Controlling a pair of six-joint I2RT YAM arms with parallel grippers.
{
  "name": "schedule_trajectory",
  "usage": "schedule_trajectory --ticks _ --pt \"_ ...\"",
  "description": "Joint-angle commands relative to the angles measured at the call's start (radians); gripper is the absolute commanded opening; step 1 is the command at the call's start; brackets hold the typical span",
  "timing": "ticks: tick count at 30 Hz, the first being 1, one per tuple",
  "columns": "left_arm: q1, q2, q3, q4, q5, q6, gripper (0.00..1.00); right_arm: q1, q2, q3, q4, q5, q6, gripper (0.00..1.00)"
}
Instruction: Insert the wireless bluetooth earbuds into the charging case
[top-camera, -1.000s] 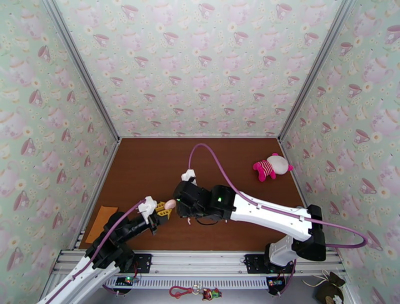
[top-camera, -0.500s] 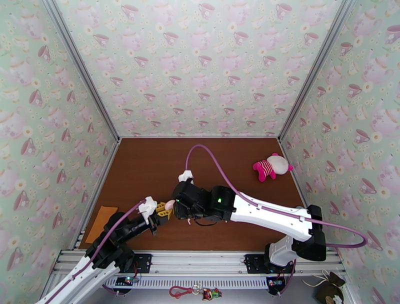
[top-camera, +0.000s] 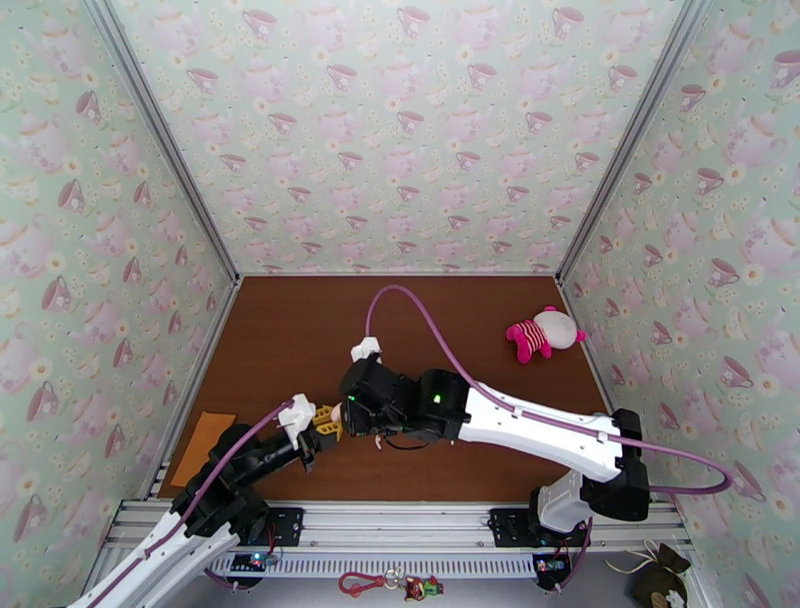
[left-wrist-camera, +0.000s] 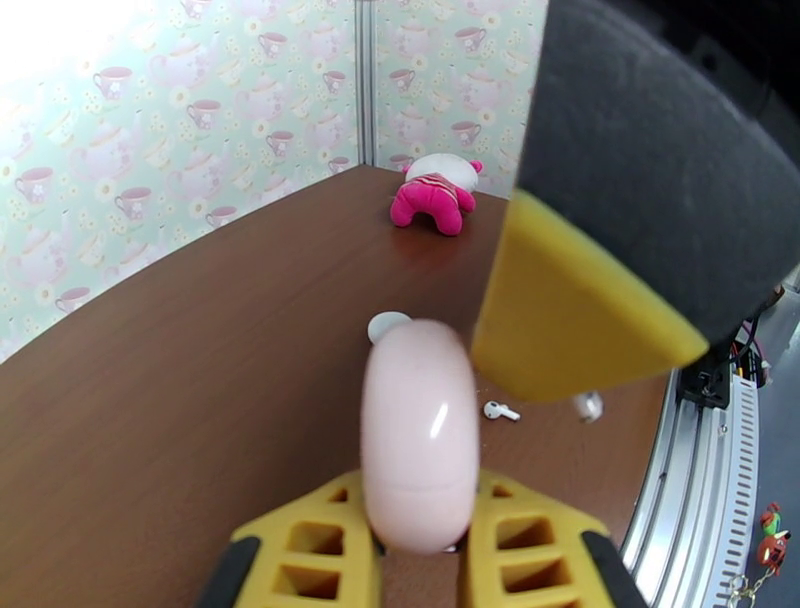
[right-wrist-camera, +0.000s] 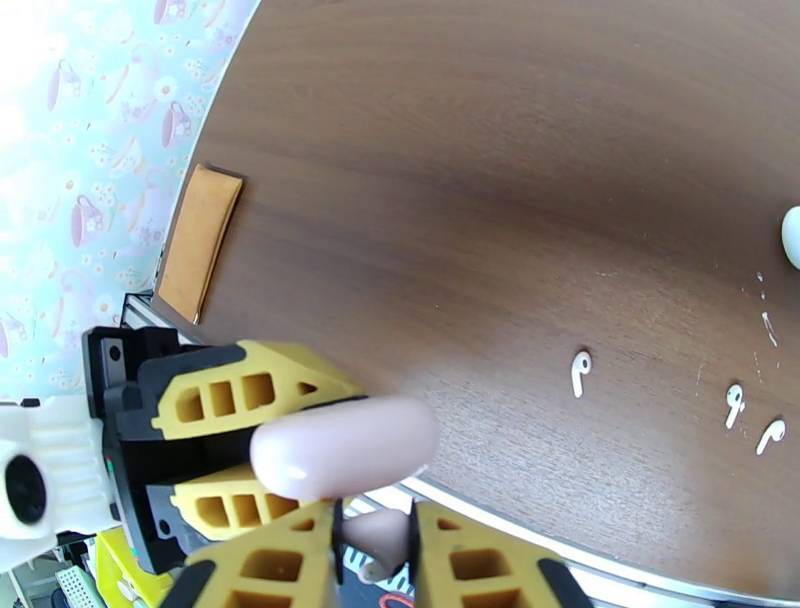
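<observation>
Left gripper (left-wrist-camera: 420, 535) clamped on an upright pink case (left-wrist-camera: 418, 420), held above the table (right-wrist-camera: 450, 150), right gripper (right-wrist-camera: 375, 548) pinched narrowly on a small earbud, three white earbuds (right-wrist-camera: 579, 372) loose on the wood nearby.

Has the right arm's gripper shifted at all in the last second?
Yes. Seen from above, the right gripper has slid slightly left, away from the pink plush toy, toward the left gripper holding the pink case.

Glossy pale pink rounded charging case (right-wrist-camera: 345, 447), raised on edge above the table (right-wrist-camera: 450, 150), three tiny white stemmed earbuds (right-wrist-camera: 579, 372) scattered flat on it
</observation>
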Motion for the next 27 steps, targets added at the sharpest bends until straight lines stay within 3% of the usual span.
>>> schedule_trajectory --ticks 1,27 --pt "-0.011 -0.003 -0.015 0.014 0.042 0.021 0.00 0.000 0.016 0.035 0.004 0.002 -0.025 0.24" --pt "-0.022 -0.014 -0.018 0.017 0.096 0.072 0.00 -0.051 0.012 0.043 0.037 -0.046 -0.045 0.22"
